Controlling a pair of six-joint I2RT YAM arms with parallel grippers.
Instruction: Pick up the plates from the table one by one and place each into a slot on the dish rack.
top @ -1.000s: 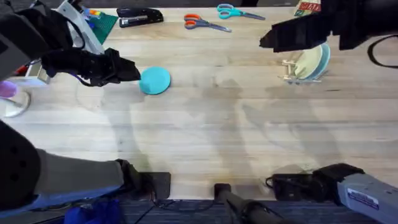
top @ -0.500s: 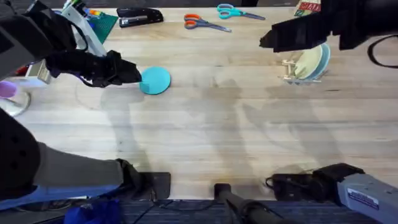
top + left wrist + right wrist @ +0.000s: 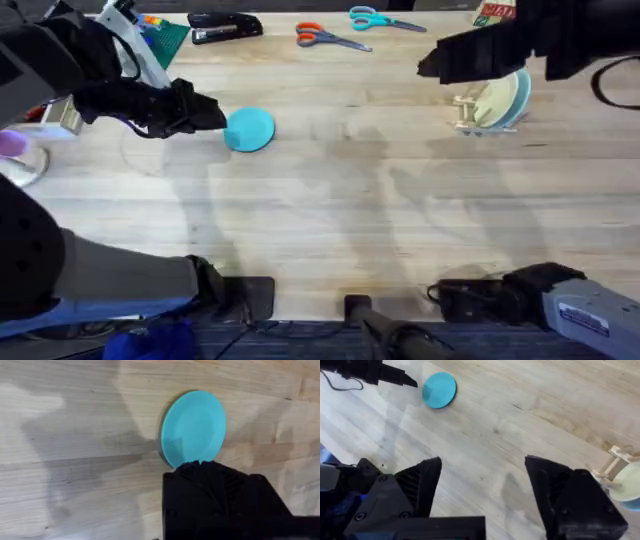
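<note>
A turquoise plate lies on the table at the left; the left wrist view shows it just ahead of my fingers. My left gripper is at the plate's left rim, its fingers closed together just above that edge. At the far right stands the dish rack, with a pale yellow plate and a pale blue plate on edge in its slots. My right gripper hangs open and empty just left of the rack, also seen in the right wrist view.
A black stapler, orange scissors and blue scissors lie along the far edge. A purple cup sits at the left edge. The wide stretch of wood between the plate and the rack is bare.
My left gripper edged slightly toward the far side at the plate's rim, and the plate stayed where it was. The right arm has not moved.
</note>
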